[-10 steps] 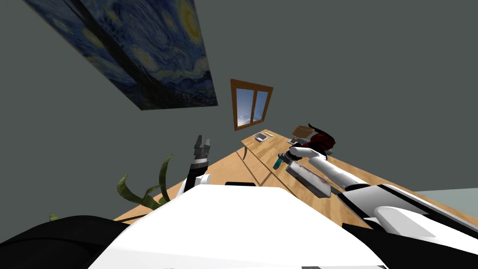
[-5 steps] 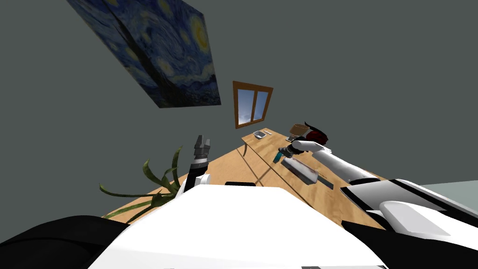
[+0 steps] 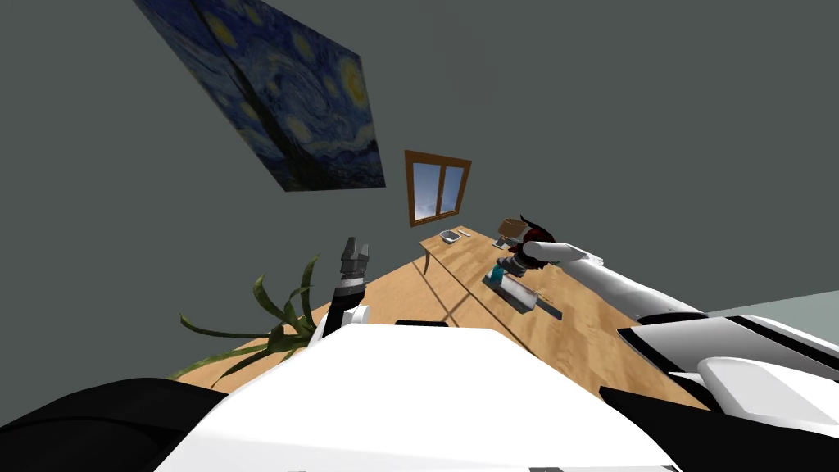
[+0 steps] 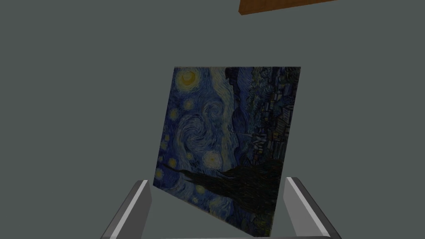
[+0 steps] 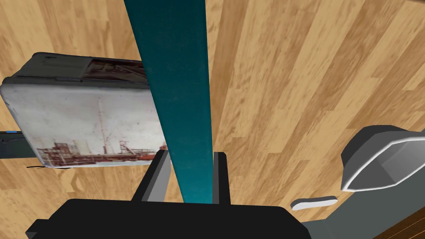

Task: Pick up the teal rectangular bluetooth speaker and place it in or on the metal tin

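Observation:
My right gripper (image 5: 190, 176) is shut on the teal rectangular speaker (image 5: 174, 83), a long flat slab pointing away from the hand. It hangs above the wooden table (image 5: 290, 83), over one edge of the tin (image 5: 83, 116), which lies flat and has a white lid printed with a ship. In the head view the right gripper (image 3: 501, 269) holds the speaker (image 3: 496, 272) at the far end of the tin (image 3: 514, 292). My left gripper (image 3: 354, 250) is raised to the left of the table, and its fingers (image 4: 133, 203) stand open with nothing between them.
A grey dish (image 5: 386, 166) and a small white object (image 5: 313, 203) lie on the table close to the right hand. A dark flat object (image 3: 551, 310) lies beside the tin. A brown basket (image 3: 512, 227) and a small grey tray (image 3: 449, 237) sit farther off. A plant (image 3: 270, 328) stands at the left.
My head view has shifted. My right arm has reached farther out, carrying the speaker from beside the tin's end to over its edge. The left arm has stayed put.

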### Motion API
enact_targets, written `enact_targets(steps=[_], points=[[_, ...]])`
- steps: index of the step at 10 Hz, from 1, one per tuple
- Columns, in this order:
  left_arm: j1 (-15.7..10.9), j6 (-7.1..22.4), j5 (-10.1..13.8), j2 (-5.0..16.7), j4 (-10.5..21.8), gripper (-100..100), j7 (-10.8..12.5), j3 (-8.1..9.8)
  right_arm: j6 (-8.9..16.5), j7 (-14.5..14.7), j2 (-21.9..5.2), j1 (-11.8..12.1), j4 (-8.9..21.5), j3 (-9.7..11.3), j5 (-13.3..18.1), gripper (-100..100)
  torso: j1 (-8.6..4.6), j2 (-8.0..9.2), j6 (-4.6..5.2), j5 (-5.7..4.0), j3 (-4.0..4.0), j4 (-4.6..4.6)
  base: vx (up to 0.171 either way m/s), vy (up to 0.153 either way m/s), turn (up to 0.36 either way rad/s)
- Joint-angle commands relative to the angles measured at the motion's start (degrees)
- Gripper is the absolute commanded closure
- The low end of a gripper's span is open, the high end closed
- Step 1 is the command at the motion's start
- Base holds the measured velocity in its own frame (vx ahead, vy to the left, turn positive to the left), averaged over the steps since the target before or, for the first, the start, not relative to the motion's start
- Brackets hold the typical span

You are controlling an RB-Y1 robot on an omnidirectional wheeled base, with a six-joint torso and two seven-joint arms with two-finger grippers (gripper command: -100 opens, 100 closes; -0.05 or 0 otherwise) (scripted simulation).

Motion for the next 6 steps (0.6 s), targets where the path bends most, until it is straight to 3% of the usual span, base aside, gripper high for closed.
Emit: enact_targets(steps=[1, 5, 6], points=[[0.0, 0.0, 0.0, 0.0, 0.0, 0, 0.0, 0.0, 1.8, 1.9, -1.2, 0.5, 1.8, -0.2, -1.1, 100, 0.0, 0.0, 0.0, 0.0, 0.0, 0.0, 0.092, -0.083, -0.001], [0.0, 0.0, 0.0, 0.0, 0.0, 0, 0.0, 0.0, 6.8, 5.0, -4.8, 3.9, 4.6, -0.9, -3.6, 100, 0.09, -0.55, 0.03, 0.04, -0.34, -0.16, 0.14, -0.083, -0.017], [0.0, 0.0, 0.0, 0.0, 0.0, 0, 0.0, 0.0, 6.8, 5.0, -4.8, 3.9, 4.6, -0.9, -3.6, 100, 0.04, -0.58, 0.04, 0.05, -0.36, -0.17, 0.105, -0.083, -0.006]])
